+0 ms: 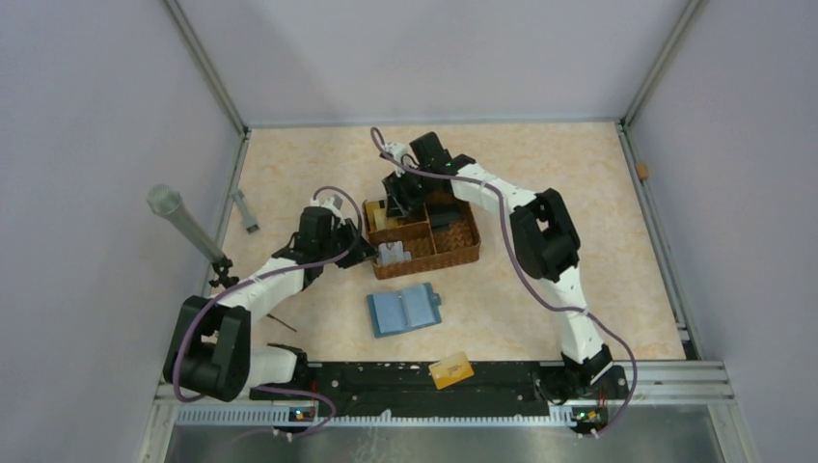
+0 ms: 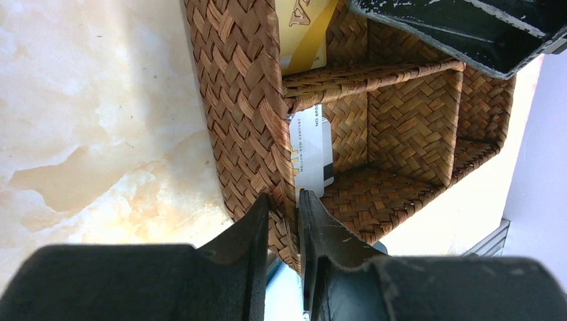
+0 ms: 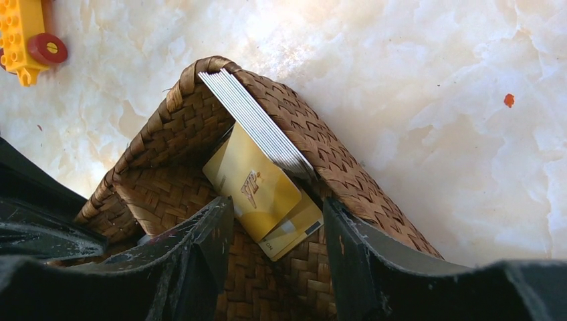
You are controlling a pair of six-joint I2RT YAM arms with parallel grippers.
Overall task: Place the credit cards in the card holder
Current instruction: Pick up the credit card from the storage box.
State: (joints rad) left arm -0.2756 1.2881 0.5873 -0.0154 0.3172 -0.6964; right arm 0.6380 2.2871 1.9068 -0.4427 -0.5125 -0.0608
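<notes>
Right pincer (image 3: 277,214), released astride the gold-yellow credit cards (image 3: 251,180) leaning in a corner of the brown wicker basket (image 3: 321,154), should sink and clench one card only; the flat teal card holder (image 1: 403,310) lies open nearby.

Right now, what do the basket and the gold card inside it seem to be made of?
The basket looks like matte brown woven wicker: interlaced strips show. The gold card seems thin smooth plastic, slightly glossy, with a printed logo.
</notes>
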